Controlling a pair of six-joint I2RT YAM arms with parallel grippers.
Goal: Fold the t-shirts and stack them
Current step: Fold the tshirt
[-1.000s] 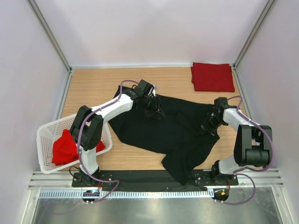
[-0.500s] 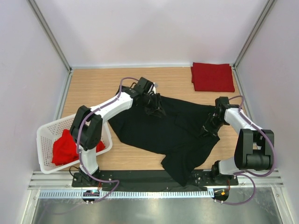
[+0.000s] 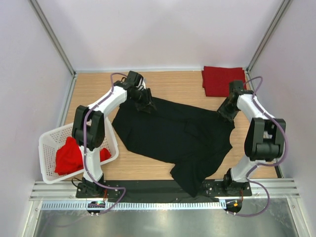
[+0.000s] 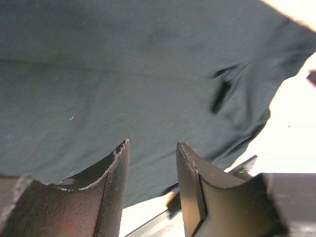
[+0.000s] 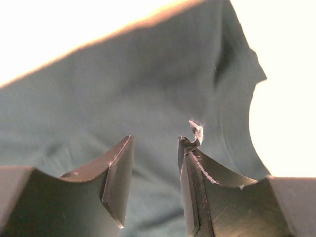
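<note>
Both arms have swung toward the table's far side. My left gripper [image 4: 152, 148] and right gripper [image 5: 154, 140] stand with jaws apart, holding nothing, over the far corners of the black t-shirt [image 3: 173, 138]. Count: one black t-shirt spread mid-table, one folded red t-shirt [image 3: 217, 81] at the far right corner, one bunched red t-shirt [image 3: 69, 155] in the basket [image 3: 49, 143] — two grippers.

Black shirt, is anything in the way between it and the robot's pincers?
No, nothing visible is in the way. The left pincer and the right pincer both hang open right at the far edge of the black shirt. Each wrist view shows only the shirt's cloth ahead.
</note>
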